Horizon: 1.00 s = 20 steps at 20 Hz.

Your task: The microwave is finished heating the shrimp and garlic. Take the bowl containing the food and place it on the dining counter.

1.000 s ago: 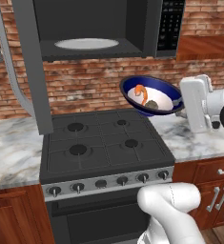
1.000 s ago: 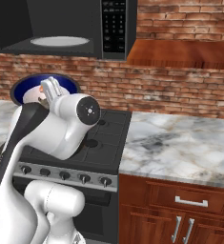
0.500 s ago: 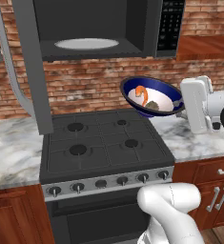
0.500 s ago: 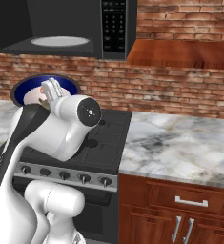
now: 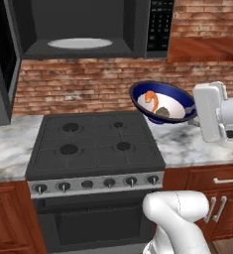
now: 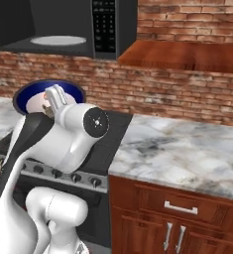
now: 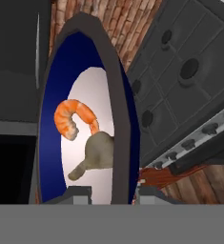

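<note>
- Right at the gripper (image 7: pixel 113 194), the jaws pinch the rim of the bowl (image 5: pixel 162 101), one finger inside and one outside
- Up in the air it hangs, tilted, past the stove's (image 5: pixel 94 145) right edge and below the open microwave (image 5: pixel 83 30)
- Looks stiff, smooth, probably slippery; an edge grip could let it swing
- shrimp (image 7: pixel 74 116) and garlic (image 7: pixel 95 153) sit loose, so they may slide or roll
- Keypad (image 6: pixel 104 26) markings too small to read, no brand visible

A wide shallow bowl (image 5: pixel 162 102), dark blue with a white inside bottom, hangs tilted in the air above the right rear corner of the black four-burner stove (image 5: pixel 95 144). A curled orange shrimp (image 5: pixel 151 99) and a grey-brown garlic lump (image 5: pixel 162 112) lie inside. The dark grey microwave (image 5: pixel 83 30) above stands open, its white turntable plate (image 5: pixel 80 43) bare.
</note>
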Available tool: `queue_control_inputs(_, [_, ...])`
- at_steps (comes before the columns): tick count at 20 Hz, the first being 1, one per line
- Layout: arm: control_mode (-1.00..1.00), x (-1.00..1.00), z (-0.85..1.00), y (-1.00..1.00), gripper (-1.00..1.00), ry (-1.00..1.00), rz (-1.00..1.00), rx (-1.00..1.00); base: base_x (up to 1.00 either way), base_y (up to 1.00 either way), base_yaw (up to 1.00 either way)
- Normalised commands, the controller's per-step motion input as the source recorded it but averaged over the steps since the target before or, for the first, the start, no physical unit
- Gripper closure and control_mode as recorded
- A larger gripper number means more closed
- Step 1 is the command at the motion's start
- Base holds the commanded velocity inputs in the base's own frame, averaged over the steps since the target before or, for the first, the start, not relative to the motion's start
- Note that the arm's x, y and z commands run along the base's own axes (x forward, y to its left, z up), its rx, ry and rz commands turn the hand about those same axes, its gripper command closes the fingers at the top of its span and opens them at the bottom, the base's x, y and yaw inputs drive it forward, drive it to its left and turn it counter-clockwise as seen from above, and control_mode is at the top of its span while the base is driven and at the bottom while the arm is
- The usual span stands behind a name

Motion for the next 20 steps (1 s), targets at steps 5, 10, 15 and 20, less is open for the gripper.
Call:
queue_control_inputs(5, [1.0, 0.0, 0.0, 0.0, 1.0, 0.0, 0.0, 0.0, -0.6, -0.12, 0.65])
queue_control_inputs(10, [1.0, 0.0, 0.0, 0.0, 1.0, 0.0, 0.0, 0.0, -0.8, 0.0, 0.86])
queue_control_inputs(15, [1.0, 0.0, 0.0, 0.0, 1.0, 0.0, 0.0, 0.0, -0.74, 0.0, 0.9])
queue_control_inputs(20, [1.0, 0.0, 0.0, 0.0, 1.0, 0.0, 0.0, 0.0, -0.61, 0.02, 0.94])
